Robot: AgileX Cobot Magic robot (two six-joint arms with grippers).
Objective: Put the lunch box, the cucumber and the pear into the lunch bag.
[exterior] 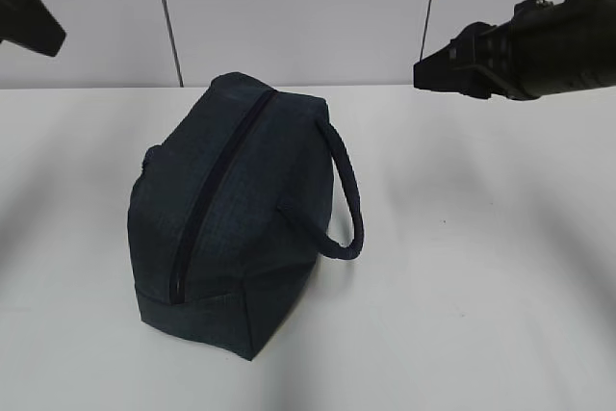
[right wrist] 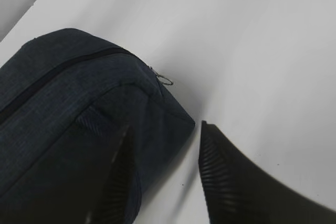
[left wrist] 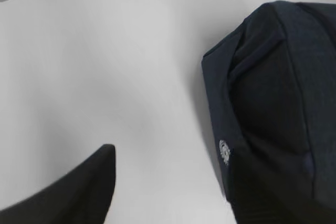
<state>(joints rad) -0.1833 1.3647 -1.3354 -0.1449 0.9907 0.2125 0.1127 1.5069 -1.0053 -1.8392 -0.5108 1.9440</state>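
We see lunch bag (exterior: 236, 218) zipped shut, mid-table, long axis running away from camera. Right gripper (right wrist: 165, 174) nearer, empty, jaws half apart, in the air to the right of bag. Left gripper (left wrist: 79, 192) empty, apart.

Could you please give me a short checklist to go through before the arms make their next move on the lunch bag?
1. Lunch bag resting steadily on the table: ok.
2. Zipper open for loading: not ok, it looks shut along the top.
3. Ring pull in sight at the bag's end: ok, in the right wrist view.
4. Right gripper free: ok, jaws apart and empty, to the right of the bag.
5. Left gripper free: ok, jaws apart and empty.
6. Lunch box, cucumber and pear located: cannot tell, none is in view.
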